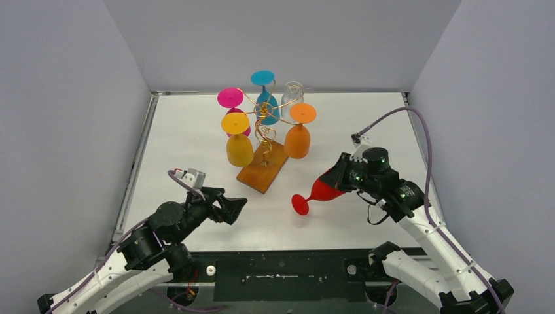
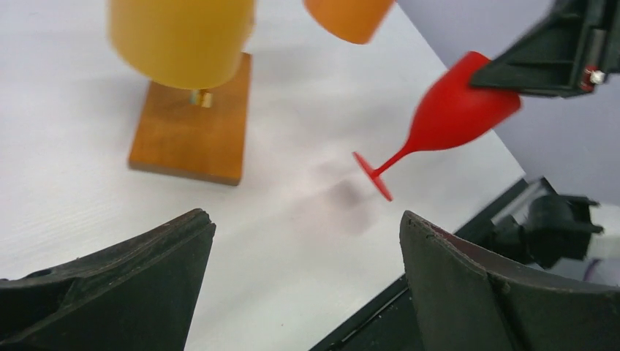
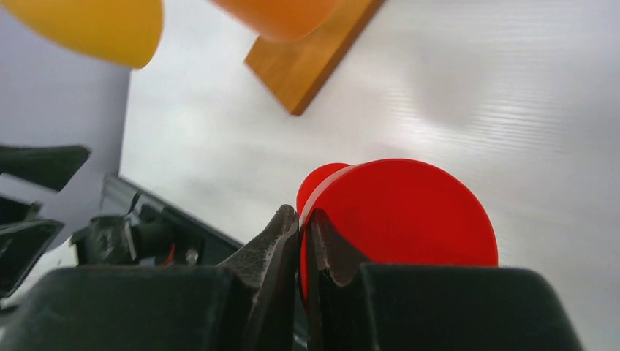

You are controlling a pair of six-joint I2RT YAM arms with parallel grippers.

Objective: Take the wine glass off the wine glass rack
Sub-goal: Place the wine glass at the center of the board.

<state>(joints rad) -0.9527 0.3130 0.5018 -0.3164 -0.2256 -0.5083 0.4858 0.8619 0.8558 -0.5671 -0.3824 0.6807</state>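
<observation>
The gold wire wine glass rack (image 1: 264, 124) stands on its orange-brown wooden base (image 1: 263, 167) mid-table; the base also shows in the left wrist view (image 2: 190, 128) and the right wrist view (image 3: 311, 58). Yellow (image 1: 238, 145), orange (image 1: 298, 137), pink (image 1: 230, 99), teal (image 1: 265, 98) and clear (image 1: 292, 95) glasses hang on it. My right gripper (image 1: 340, 178) is shut on the rim of a red wine glass (image 1: 321, 191), held tilted off the rack with its foot well above the table; its jaws pinch the bowl wall (image 3: 398, 212). My left gripper (image 1: 234, 208) is open and empty, left of the red glass (image 2: 453, 113).
Grey walls enclose the white table (image 1: 366, 131) on three sides. A black strip (image 1: 281, 268) runs along the near edge between the arm bases.
</observation>
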